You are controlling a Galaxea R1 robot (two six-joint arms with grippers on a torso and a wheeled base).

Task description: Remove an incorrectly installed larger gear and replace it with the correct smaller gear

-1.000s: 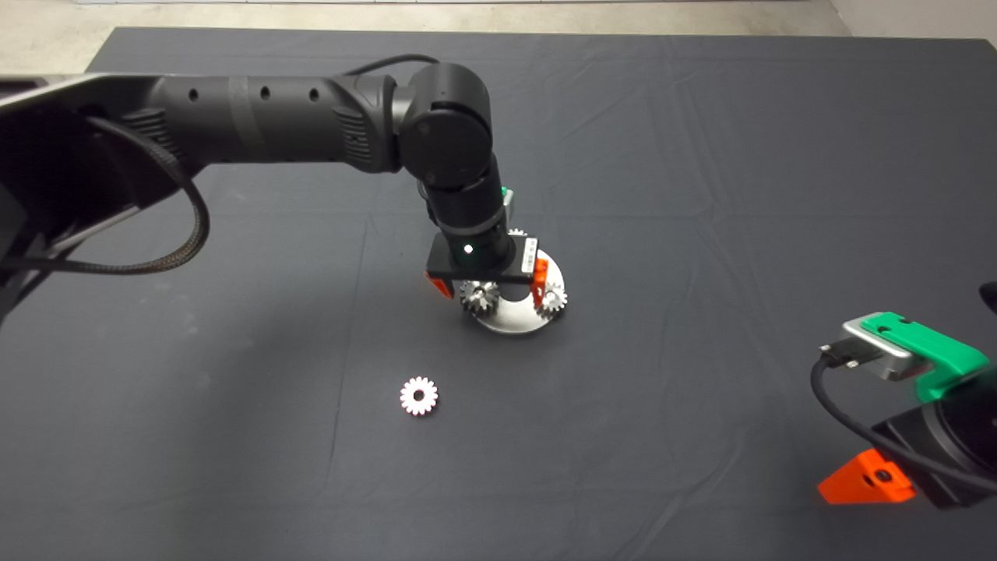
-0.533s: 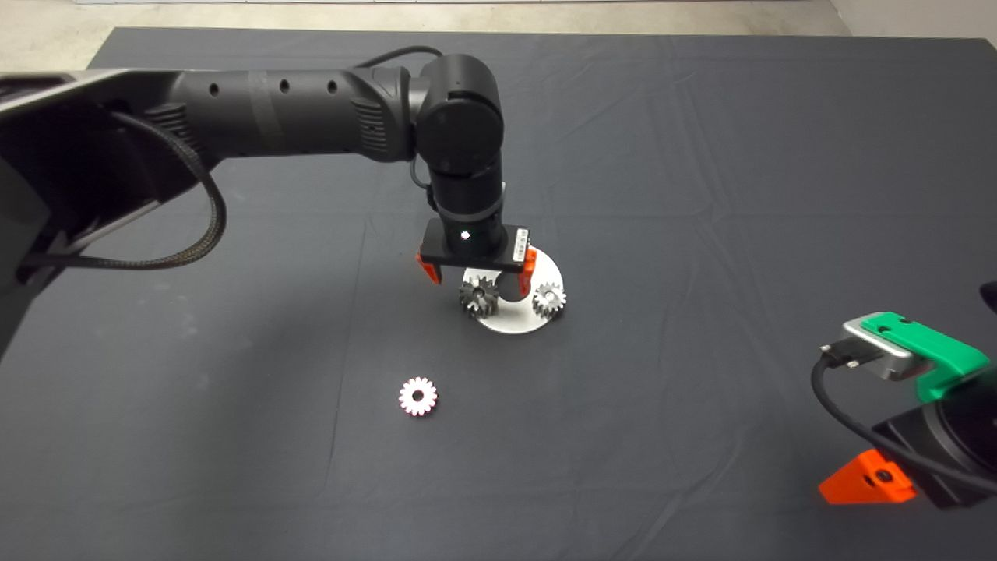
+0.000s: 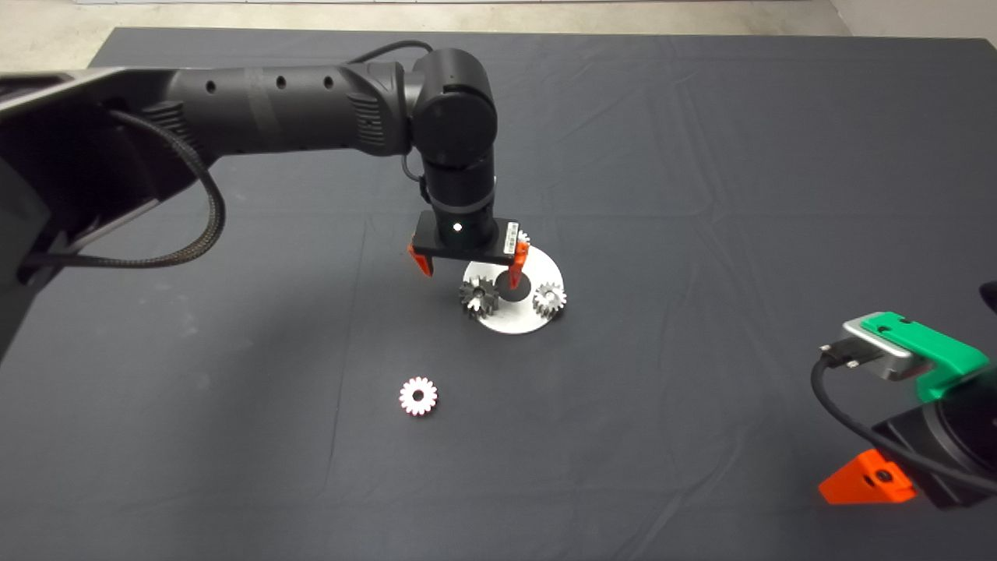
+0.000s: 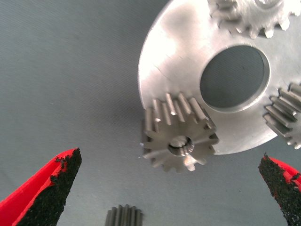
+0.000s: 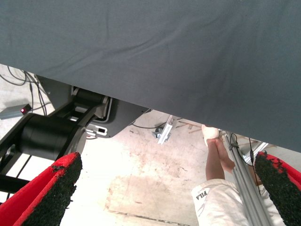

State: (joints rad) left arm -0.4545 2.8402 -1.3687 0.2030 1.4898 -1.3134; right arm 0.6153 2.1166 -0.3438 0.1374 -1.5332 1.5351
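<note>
The larger gear, dark grey steel, stands at the near-left rim of a round silver plate with a centre hole. In the left wrist view the larger gear lies between and just beyond my red fingers. My left gripper hangs open above the plate's left side and holds nothing. The smaller gear, pale and whitish, lies flat on the mat nearer the front. My right gripper is parked open at the mat's lower right edge.
Two small silver gears sit on the plate, one at the right and one at the back, partly hidden by the gripper. The right wrist view shows the mat's edge, the floor, the robot base and a person's leg.
My left gripper has shifted back and to the left, still above the plate's left side. It stays open. The larger gear has not moved.
</note>
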